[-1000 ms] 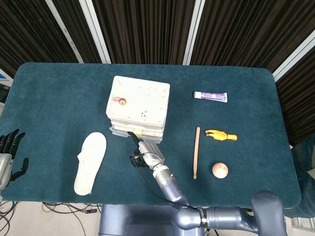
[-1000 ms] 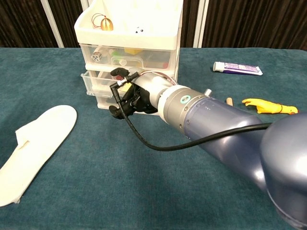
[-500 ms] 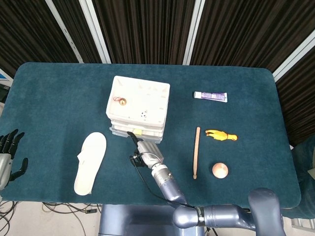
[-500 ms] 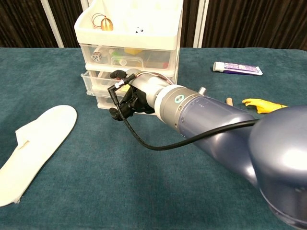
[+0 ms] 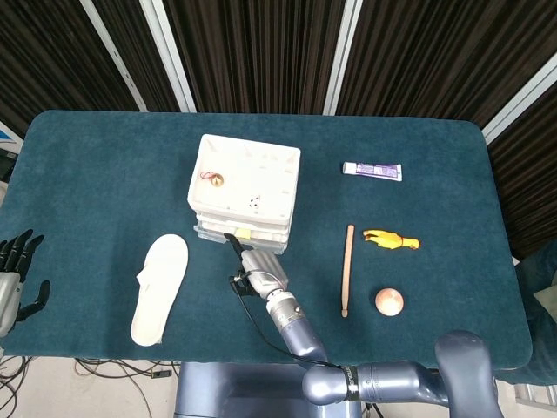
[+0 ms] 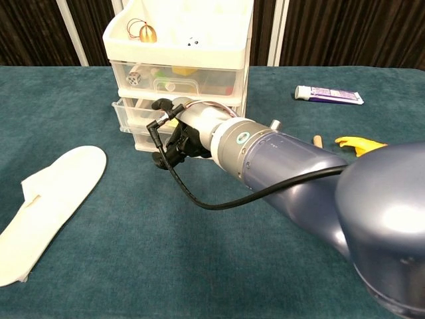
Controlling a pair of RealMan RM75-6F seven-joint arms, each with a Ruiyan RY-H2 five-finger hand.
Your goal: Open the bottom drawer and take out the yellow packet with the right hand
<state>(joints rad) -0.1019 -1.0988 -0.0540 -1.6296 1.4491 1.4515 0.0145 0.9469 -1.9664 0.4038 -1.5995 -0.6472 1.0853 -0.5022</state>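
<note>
A white drawer unit stands mid-table. One of its lower drawers is pulled out a little. My right hand is pressed against the unit's front. One dark finger curls over the pulled drawer's rim and another sits low by the base. A small yellow patch shows at the drawer front just beyond the fingertips; the chest view partly hides it behind the hand. Whether the hand holds anything is not visible. My left hand hangs off the table's left edge, fingers spread, empty.
A white insole lies left of the hand. Right of the unit are a toothpaste tube, a wooden stick, a yellow toy chicken and a small ball.
My right forearm has edged slightly left, the hand still against the drawer front. A yellowish bit seen between the fingers a second ago is still visible in the chest view.
</note>
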